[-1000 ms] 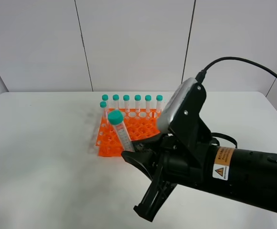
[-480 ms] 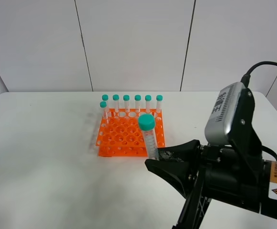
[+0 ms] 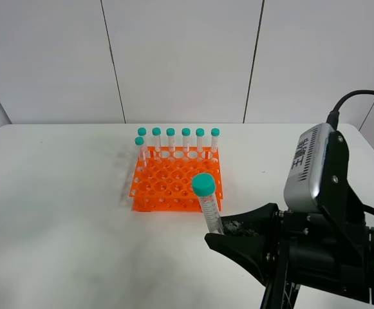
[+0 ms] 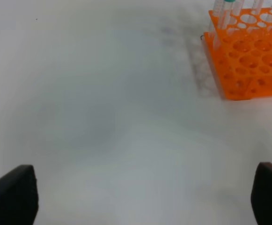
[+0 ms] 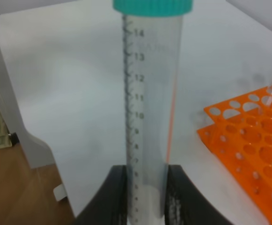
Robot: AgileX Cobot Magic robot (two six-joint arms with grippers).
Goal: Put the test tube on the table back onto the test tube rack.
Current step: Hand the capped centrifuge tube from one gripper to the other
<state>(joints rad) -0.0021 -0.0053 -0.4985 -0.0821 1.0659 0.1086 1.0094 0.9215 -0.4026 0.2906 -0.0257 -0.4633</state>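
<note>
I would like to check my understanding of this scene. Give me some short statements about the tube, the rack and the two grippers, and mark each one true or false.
1. The right gripper holds the test tube with its cap pointing up. True.
2. The held tube sits in a hole of the test tube rack. False: it is in the gripper, outside the rack, near its front right corner.
3. Seven capped tubes stand in the rack. True.
4. The left gripper is shut on a tube. False: it is open, with nothing between its fingers.
5. The tubes in the rack stand along its front edge. False: six fill the back row and one stands just in front, at the left.
</note>
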